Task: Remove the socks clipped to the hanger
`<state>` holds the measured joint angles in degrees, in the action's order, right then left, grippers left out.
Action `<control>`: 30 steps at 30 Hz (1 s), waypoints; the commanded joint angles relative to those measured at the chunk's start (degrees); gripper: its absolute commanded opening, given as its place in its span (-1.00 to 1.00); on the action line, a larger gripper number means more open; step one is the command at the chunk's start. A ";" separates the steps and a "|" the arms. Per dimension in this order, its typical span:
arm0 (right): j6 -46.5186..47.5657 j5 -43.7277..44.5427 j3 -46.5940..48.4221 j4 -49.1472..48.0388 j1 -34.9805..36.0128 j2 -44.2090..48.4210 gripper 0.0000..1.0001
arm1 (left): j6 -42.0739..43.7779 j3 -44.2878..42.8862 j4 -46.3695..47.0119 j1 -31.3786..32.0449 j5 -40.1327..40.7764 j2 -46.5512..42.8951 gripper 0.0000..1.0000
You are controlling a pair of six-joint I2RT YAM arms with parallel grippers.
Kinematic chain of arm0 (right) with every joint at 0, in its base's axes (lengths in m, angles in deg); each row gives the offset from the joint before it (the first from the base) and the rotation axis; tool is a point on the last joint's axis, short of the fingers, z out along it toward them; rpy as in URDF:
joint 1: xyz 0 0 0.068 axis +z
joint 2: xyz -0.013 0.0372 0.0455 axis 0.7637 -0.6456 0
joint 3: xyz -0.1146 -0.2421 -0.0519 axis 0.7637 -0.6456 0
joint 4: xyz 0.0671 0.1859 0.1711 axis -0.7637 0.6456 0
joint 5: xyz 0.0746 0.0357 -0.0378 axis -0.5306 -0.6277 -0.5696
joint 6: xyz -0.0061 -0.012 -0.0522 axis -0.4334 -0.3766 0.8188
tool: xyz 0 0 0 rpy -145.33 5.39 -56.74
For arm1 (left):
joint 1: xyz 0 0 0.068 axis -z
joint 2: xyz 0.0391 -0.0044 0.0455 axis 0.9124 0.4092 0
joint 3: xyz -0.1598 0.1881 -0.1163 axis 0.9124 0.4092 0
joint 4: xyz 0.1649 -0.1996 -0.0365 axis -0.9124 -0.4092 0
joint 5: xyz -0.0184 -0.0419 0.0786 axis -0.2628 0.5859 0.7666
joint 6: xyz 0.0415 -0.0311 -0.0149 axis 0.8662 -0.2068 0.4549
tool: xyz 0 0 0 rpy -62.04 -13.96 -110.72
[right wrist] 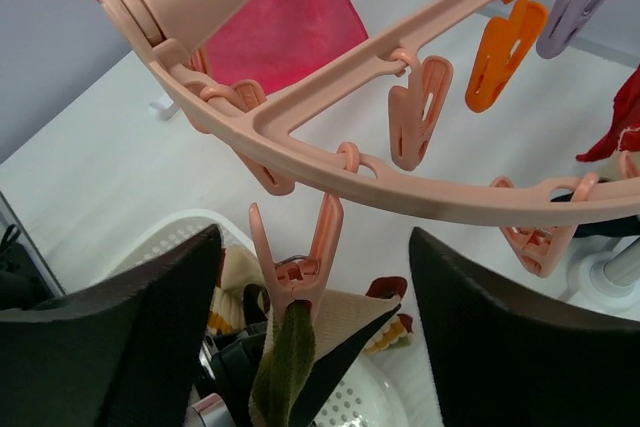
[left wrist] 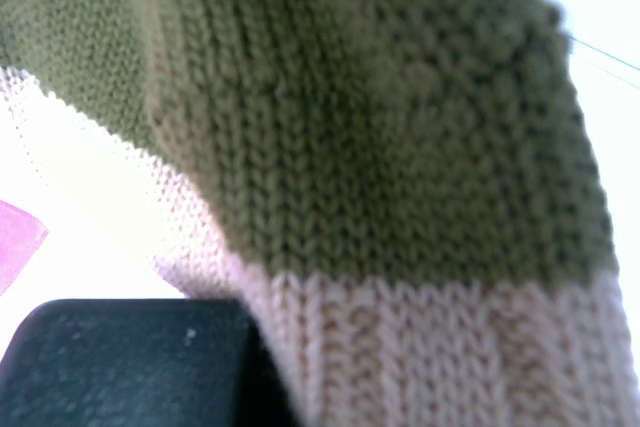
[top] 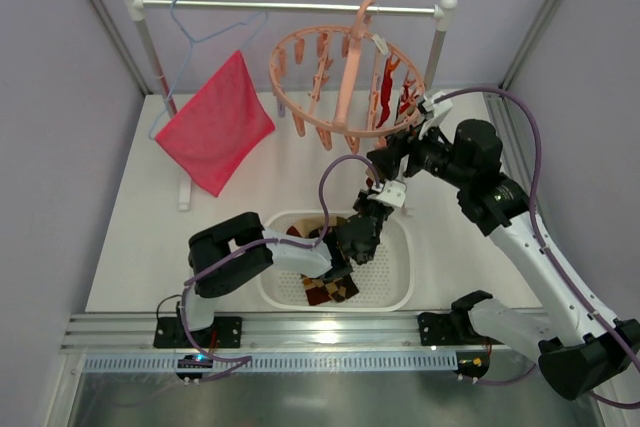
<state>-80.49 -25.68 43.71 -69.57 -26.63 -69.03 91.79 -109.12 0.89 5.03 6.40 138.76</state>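
The salmon-pink ring hanger (top: pixel 345 87) hangs from the rail, and red socks (top: pixel 385 97) are clipped on its right side. An olive-and-cream sock (right wrist: pixel 290 367) hangs from a pink clip (right wrist: pixel 300 257) on the ring (right wrist: pixel 420 192). My right gripper (right wrist: pixel 315 237) is open, with one finger on each side of that clip and neither touching it. From below, my left gripper (top: pixel 372 209) is shut on the same sock (left wrist: pixel 380 147), which fills the left wrist view beside one black finger (left wrist: pixel 120 357). My right gripper (top: pixel 383 169) sits just under the ring's near edge.
A white perforated basket (top: pixel 400 277) below the grippers holds argyle and striped socks (top: pixel 330 292). A pink-red cloth (top: pixel 215 132) hangs from a light-blue wire hanger (top: pixel 200 32) at the left of the rail (top: pixel 290 7). Orange (right wrist: pixel 505 47) and lilac clips dangle from the crossbar.
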 commanded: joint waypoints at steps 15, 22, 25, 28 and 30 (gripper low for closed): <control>1.07 0.95 0.80 -4.66 0.92 0.38 -0.92 | -1.55 0.52 2.39 0.32 -0.31 -2.05 -0.99; -0.33 3.24 0.27 -6.76 1.01 1.53 -0.92 | -3.92 4.12 2.47 0.32 -0.93 -3.81 -0.99; -0.69 3.50 0.53 -7.29 0.92 0.83 -0.92 | -3.66 7.01 4.75 1.02 -0.40 -4.69 -1.00; -0.77 3.94 0.18 -7.29 1.01 0.30 -0.92 | -1.65 8.34 5.99 2.42 1.00 -6.17 -0.99; -0.86 4.99 -0.43 -7.29 0.92 0.21 -0.92 | 1.68 9.66 7.30 4.79 3.71 -7.49 -0.99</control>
<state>-80.76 -22.51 43.50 -73.79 -26.04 -68.97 90.83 -100.80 1.69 6.69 6.71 135.59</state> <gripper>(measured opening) 0.161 0.011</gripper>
